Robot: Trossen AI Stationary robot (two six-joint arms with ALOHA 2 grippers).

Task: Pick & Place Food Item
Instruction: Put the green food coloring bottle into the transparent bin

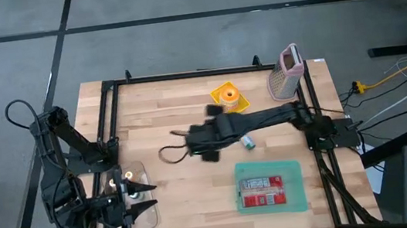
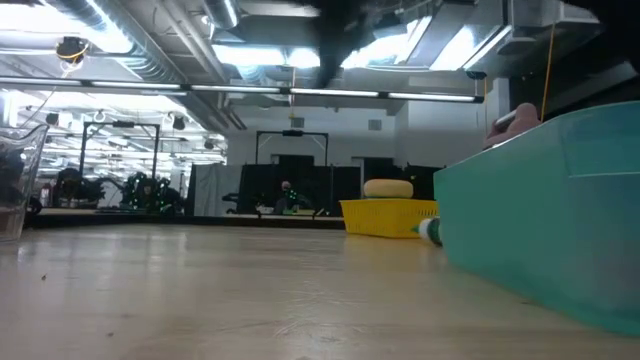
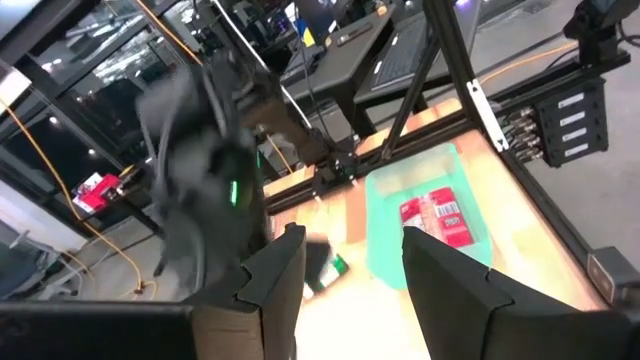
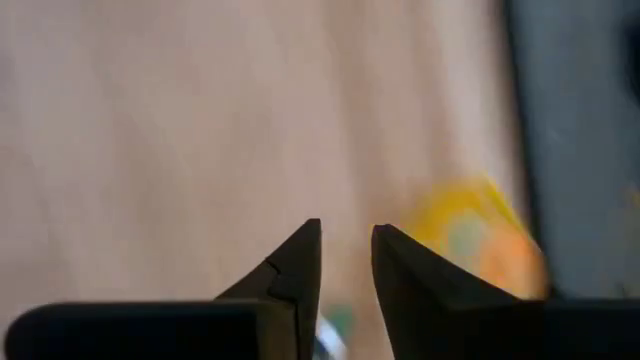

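Note:
A teal tray (image 1: 292,173) near the front right holds a red food packet (image 1: 263,191). A yellow plate (image 1: 226,95) with a round orange-topped item stands at the far middle. A small green-and-white item (image 1: 247,141) lies on the wood between them. My right gripper (image 1: 197,141) hangs above the table's middle, left of that small item, pointing steeply down; its fingers (image 4: 346,262) stand slightly open with nothing between them. My left gripper (image 1: 148,199) waits at the front left, open and empty (image 3: 350,270). The left wrist view shows the tray (image 3: 385,215) and packet (image 3: 440,215).
A pink-handled metal grater (image 1: 286,74) stands at the far right corner. A clear plastic container (image 1: 132,177) sits by my left gripper. A black frame (image 1: 183,75) rims the table. Bare wood (image 1: 163,103) lies at the left and centre.

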